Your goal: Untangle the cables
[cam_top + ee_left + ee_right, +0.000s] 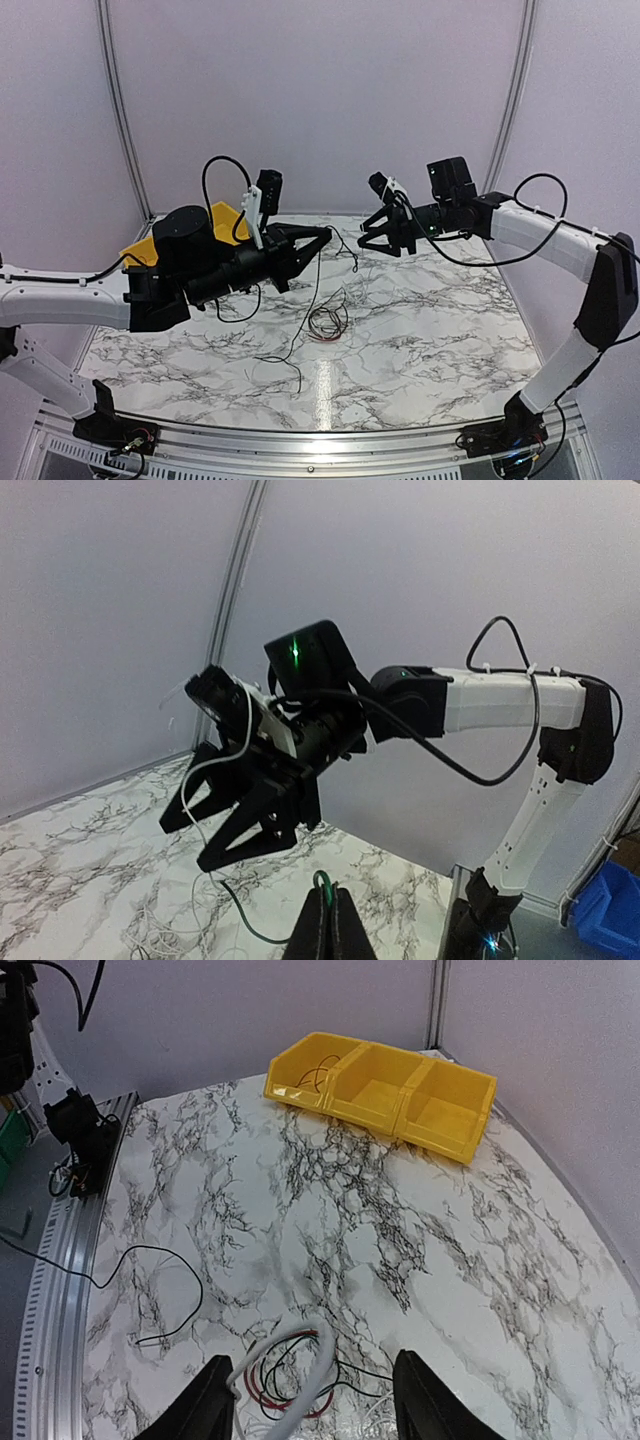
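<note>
Far L, ~10 o'clock on the table [450, 330]: yellow plastic bin [445, 1138], 3 open compartments in a row. The leftmost one in the right wrist view holds a few thin dark wires [312, 1073].

Left gripper [318, 240] is up off the table, jaws pinched tight on one hair-thin strand. The strand drops toward 6 o'clock into the cables [328, 322]. Cables = small loose coil of v. thin dark + reddish wire, lying near table centre, below & between both grippers. A single black wire [197, 1295] lies near the coil at ~7 o'clock.

Right gripper [372, 238] is at ~3 o'clock of the left one, tips facing it, close but apart. Its fingers are spread abt halfway, gripping nothing. In its wrist view the coil sits under the gap, w/ a white cable loop [295, 1355] between the fingers; can't tell if it touches them.

Table top: glossy white marble-look, grey veins. Grippers: matte black, angular.
</note>
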